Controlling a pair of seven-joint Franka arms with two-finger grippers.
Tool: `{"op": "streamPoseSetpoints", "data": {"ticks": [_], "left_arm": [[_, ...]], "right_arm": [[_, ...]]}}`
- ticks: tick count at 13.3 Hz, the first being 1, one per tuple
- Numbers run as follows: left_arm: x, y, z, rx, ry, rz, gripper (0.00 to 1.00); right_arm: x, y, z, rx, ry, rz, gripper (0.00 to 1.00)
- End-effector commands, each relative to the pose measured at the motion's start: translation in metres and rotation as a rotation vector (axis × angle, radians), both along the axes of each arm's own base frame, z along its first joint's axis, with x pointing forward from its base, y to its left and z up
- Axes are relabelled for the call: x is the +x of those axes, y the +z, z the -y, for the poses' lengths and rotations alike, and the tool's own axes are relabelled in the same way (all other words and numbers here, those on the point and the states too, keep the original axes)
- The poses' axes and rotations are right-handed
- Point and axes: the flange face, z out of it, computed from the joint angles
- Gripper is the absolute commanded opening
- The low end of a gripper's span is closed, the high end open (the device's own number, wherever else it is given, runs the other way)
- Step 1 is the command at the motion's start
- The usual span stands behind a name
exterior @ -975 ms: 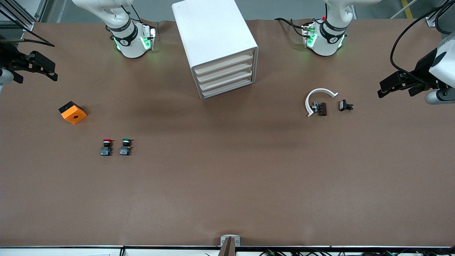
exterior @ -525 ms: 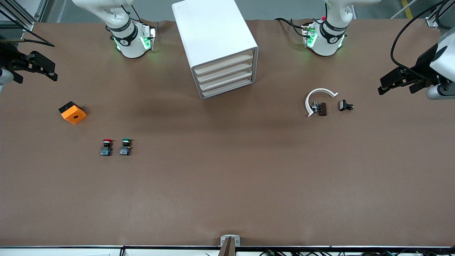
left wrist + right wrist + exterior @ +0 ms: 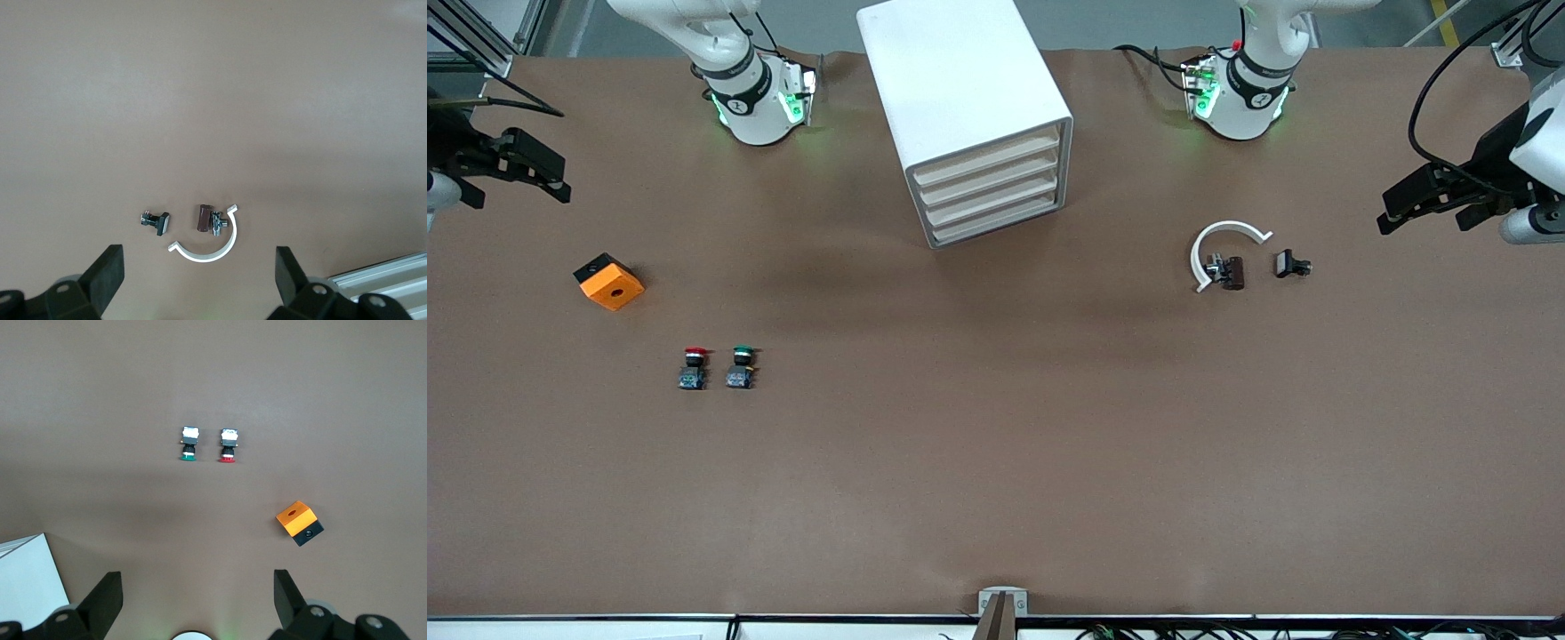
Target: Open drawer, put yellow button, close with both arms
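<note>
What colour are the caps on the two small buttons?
One red, one green; clearest in the right wrist view.

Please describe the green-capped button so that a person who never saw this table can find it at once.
Start at the white drawer cabinet, then look toward the right arm's end of the table, nearer the front camera, past the orange cube. Two small push-buttons stand side by side there. The green-capped button is the one closer to the cabinet; its neighbour has a red cap.

Robot lab: brown-covered table
</note>
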Motion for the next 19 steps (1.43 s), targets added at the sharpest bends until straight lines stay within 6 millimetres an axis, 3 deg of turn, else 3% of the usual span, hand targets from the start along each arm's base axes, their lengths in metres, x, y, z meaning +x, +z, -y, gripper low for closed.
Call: {"op": "streamPoseSetpoints", "data": {"ticks": [1,9,19], "left_arm": [[-0.014,0.004,-0.001,0.029,-0.033,0.000,1.00],[-0.039,-0.009,0.003,0.129,-0.144,-0.023,1.00],[-0.035,-0.004,0.004,0.098,-0.179,-0.004,1.00]], "right_arm": [[0.001,0.003,0.000,-0.017,0.010,0.004,1.00],[0.001,0.004,-0.001,-0.017,0.012,0.007,1.00],[0.001,0.004,-0.001,-0.017,0.012,0.009,1.00]]}}
